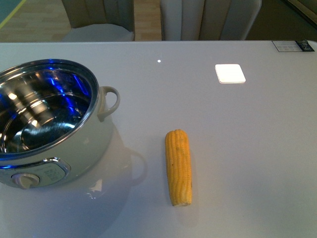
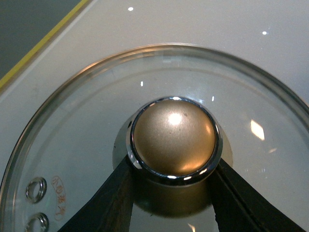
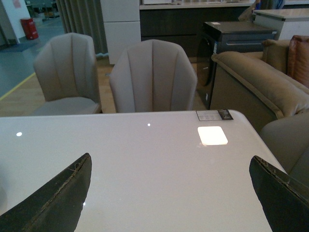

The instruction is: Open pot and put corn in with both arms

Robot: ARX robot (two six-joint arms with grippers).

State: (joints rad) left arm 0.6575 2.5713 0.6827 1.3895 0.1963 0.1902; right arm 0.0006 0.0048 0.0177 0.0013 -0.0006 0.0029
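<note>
Now the corn (image 1: 178, 167) is lying lengthways, pointing away from me; my left gripper (image 2: 174, 167) is pinching the lid knob (image 2: 174, 135); my right gripper (image 3: 170, 159) is gaping wide.

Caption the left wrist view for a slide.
Left end effector clamps the gold knob of the glass lid, held over the white table.

furnished lounge or showroom: padded chairs (image 3: 153, 77), sofa (image 3: 256, 82), glossy white table (image 3: 159, 164)
</note>
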